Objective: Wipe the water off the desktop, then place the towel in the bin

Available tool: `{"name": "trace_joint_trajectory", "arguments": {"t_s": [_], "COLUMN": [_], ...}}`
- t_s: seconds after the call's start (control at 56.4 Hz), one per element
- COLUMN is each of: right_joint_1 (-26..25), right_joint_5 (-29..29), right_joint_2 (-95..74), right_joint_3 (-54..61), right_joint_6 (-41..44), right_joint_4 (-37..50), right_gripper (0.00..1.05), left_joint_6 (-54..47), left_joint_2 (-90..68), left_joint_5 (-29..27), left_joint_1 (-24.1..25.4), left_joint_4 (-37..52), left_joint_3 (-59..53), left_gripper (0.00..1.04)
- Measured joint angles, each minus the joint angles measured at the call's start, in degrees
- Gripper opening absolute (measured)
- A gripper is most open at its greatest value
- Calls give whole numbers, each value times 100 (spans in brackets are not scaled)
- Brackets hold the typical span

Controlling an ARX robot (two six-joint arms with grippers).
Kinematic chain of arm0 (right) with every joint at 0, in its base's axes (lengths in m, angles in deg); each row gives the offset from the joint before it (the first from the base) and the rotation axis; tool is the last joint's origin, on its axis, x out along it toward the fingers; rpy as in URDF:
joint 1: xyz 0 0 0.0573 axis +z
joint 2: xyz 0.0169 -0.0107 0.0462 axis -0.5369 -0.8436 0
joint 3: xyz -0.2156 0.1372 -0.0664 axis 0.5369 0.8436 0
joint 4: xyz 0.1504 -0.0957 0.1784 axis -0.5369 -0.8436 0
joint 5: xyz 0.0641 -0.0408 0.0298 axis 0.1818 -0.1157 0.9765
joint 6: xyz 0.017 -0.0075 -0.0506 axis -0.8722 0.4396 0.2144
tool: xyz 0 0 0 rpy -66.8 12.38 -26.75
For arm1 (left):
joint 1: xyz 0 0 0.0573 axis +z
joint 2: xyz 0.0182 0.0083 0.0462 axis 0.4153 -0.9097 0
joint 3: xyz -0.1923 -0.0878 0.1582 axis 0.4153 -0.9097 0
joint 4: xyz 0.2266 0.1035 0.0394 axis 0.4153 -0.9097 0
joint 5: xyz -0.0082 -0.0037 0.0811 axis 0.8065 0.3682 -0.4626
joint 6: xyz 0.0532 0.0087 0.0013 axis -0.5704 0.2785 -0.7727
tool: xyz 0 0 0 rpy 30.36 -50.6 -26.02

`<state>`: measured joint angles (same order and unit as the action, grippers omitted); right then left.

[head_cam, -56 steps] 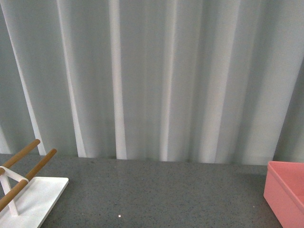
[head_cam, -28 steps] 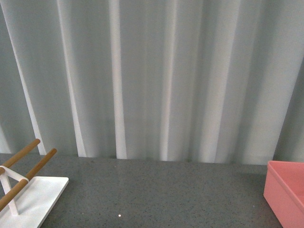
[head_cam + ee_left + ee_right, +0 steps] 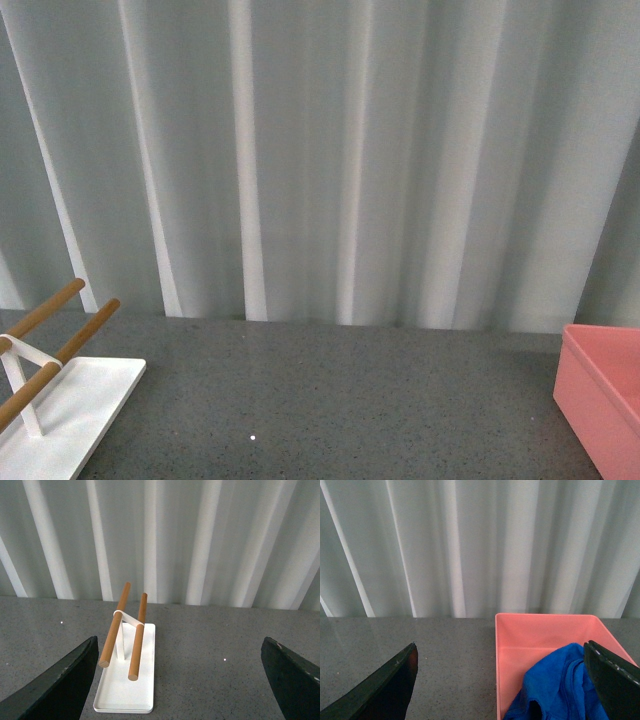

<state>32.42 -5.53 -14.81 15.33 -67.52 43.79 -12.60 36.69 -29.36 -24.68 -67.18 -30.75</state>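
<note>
The blue towel (image 3: 560,685) lies crumpled inside the salmon-pink bin (image 3: 530,635) in the right wrist view. My right gripper (image 3: 502,680) is open and empty above the bin's near-left wall, its dark fingers (image 3: 390,685) spread wide apart. The bin's corner also shows at the right edge of the front view (image 3: 605,395). My left gripper (image 3: 185,680) is open and empty over the dark speckled desktop (image 3: 210,645). Neither arm shows in the front view. No water shows on the desktop (image 3: 330,390).
A white rack (image 3: 127,680) with two wooden bars (image 3: 116,625) stands on the desktop between my left gripper's fingers, and at the front view's left (image 3: 60,400). A pleated grey-white curtain (image 3: 320,160) closes off the back.
The front view has shifted slightly: the desktop's back edge, the rack and the bin sit a little higher in the frame than a second ago.
</note>
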Motion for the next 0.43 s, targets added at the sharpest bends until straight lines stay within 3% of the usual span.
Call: {"name": "trace_joint_trajectory", "arguments": {"t_s": [0.425], "right_joint_1": [0], "right_joint_5": [0], "right_joint_2": [0], "right_joint_3": [0], "right_joint_6": [0], "right_joint_4": [0], "right_gripper": [98], "left_joint_6": [0], "left_joint_2": [0], "left_joint_5": [0], "left_joint_1": [0], "left_joint_4": [0], "left_joint_3": [0], "left_gripper": [98]}}
